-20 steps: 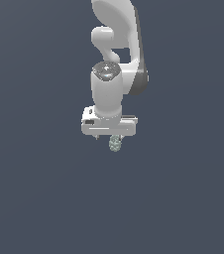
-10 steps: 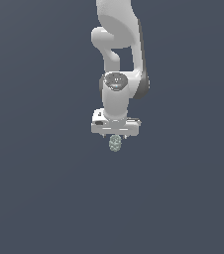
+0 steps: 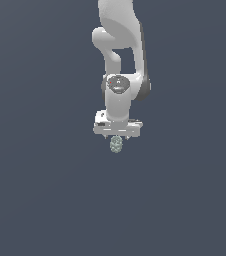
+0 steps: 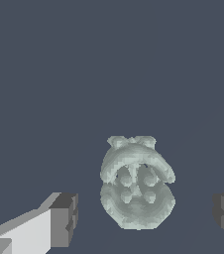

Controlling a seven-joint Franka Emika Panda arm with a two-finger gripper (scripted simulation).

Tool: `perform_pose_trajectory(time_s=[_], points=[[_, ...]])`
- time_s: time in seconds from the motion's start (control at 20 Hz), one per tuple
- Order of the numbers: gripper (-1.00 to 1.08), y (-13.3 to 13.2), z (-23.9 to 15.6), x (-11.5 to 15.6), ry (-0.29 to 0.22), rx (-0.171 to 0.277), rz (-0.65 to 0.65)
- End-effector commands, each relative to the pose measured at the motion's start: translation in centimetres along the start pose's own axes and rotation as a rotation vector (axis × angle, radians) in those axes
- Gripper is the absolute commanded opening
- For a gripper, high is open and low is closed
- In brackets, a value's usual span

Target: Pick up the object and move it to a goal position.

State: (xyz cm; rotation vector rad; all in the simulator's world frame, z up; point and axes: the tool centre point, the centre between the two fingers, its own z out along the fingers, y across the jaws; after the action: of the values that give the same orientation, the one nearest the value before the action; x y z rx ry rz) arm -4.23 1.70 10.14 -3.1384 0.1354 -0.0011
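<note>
Plain dark-grey backdrop | gripper [image 4: 146,218] spread wide (no contact) | object [image 4: 136,186] between fingers [image 4: 64,218]

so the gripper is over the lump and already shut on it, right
Not quite. The gripper is over the lump, but it is open, not shut on it. The wrist view shows both fingers standing apart from the lump, with a gap on each side. The exterior view shows the lump just below the gripper.

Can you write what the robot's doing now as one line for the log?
arm: above object | gripper: open, fingers either side | bumpy lump: between fingers, not gripped
</note>
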Motion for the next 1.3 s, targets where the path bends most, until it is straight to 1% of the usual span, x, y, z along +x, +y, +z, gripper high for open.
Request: perform_pose_trajectory(time_s=[0.0, 0.35, 0.65, 0.7, 1.25], points=[[1.0, 0.0, 0.6, -0.1, -0.001, 0.0, 0.0], [1.0, 0.0, 3.8, -0.2, -0.001, 0.0, 0.001], [1.0, 0.0, 4.8, -0.1, -0.001, 0.0, 0.002], [-1.0, 0.0, 4.8, -0.1, -0.001, 0.0, 0.002], [-1.0, 0.0, 4.7, -0.1, 0.001, 0.0, 0.002]])
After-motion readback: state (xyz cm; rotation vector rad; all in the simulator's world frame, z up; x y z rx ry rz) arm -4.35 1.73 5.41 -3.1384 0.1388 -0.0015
